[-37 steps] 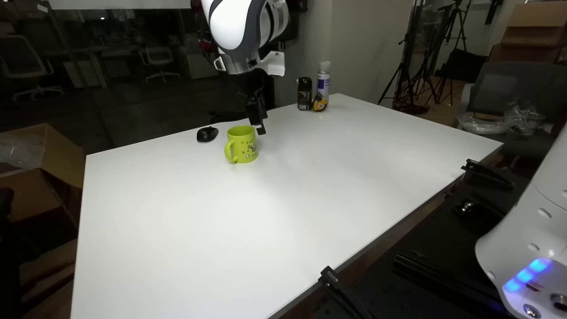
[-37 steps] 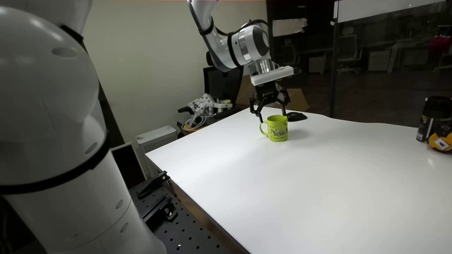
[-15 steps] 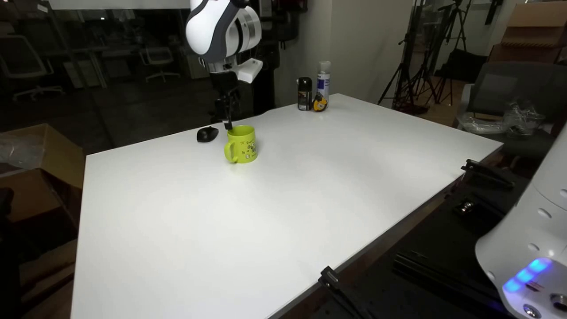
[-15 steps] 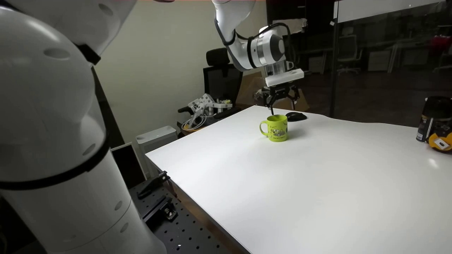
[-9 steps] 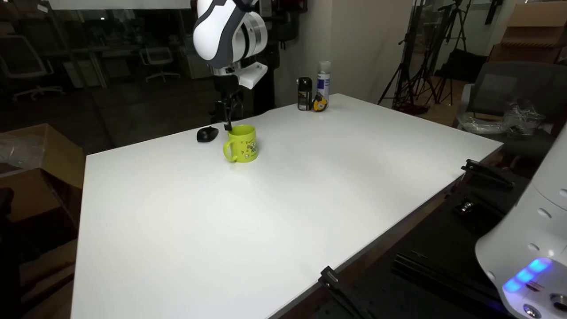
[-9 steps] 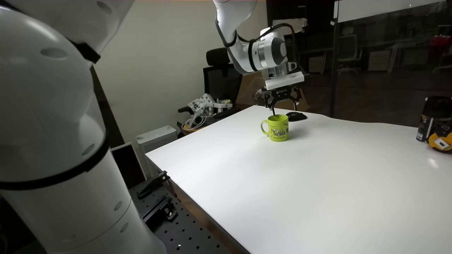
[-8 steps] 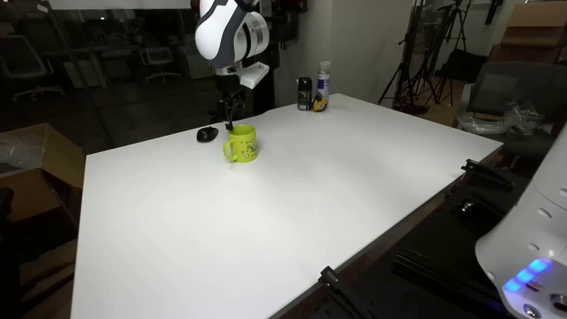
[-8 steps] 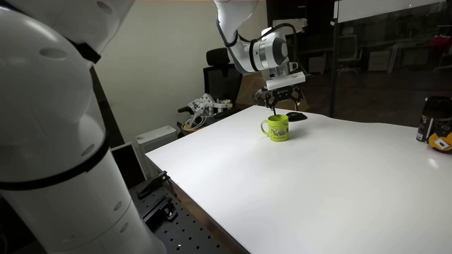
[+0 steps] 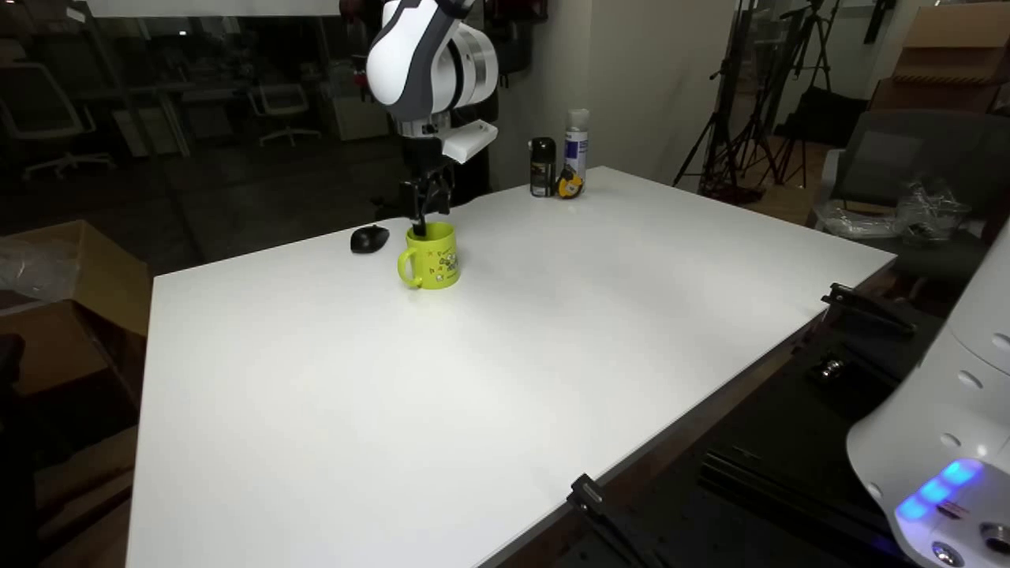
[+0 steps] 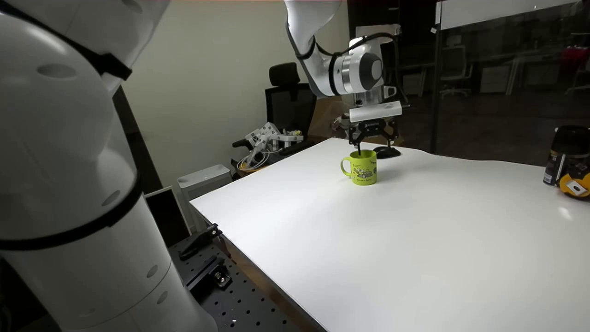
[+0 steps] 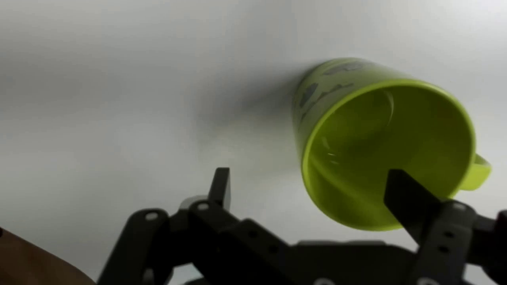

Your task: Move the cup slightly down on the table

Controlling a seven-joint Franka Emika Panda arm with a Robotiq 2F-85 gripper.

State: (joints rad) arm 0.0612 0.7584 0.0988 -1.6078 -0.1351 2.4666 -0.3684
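One finger (image 11: 408, 196) of the wide-spread hand (image 11: 308, 172) is over or just inside the cup (image 9: 434, 260), itself upright on the surface (image 9: 505, 379), the other outside its wall; a quick pull high on the rim could tip it.

The gripper (image 11: 309, 172) is lower than a second ago (one finger (image 11: 412, 208) now overlaps the mouth of the cup (image 9: 433, 266)).

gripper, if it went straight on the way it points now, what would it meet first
Probably the cup: the gripper points down, open, with one finger at the cup's mouth and the other outside, over the table. Rim or inside first is unclear from these views.
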